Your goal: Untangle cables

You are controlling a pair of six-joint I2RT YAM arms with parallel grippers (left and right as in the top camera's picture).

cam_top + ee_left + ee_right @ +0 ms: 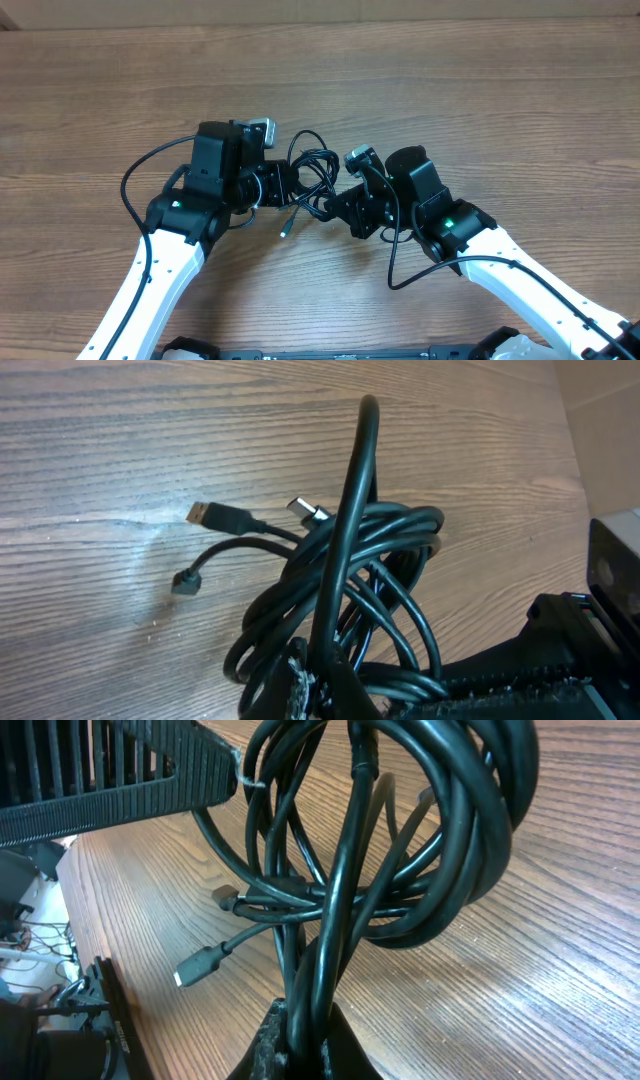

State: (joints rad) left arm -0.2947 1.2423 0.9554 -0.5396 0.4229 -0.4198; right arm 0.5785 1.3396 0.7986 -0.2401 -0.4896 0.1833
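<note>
The cables (312, 172) are a tangled bundle of thin black cords held up between my two grippers at the table's middle. A loose plug end (286, 228) hangs below. My left gripper (283, 184) is shut on strands at the bundle's left side. In the left wrist view the cables (350, 590) loop in front of the jaws (320, 685), with silvery plugs (207, 515) against the wood. My right gripper (338, 204) is shut on strands at the bundle's right. In the right wrist view the cables (400, 870) rise from the jaws (305, 1035), a plug (195, 965) dangling left.
The wooden table (480, 90) spreads all round the arms. Thicker black arm cables (135, 180) curl out beside the left arm and one (395, 260) hangs by the right arm. The left gripper's body (120, 780) fills the top left of the right wrist view.
</note>
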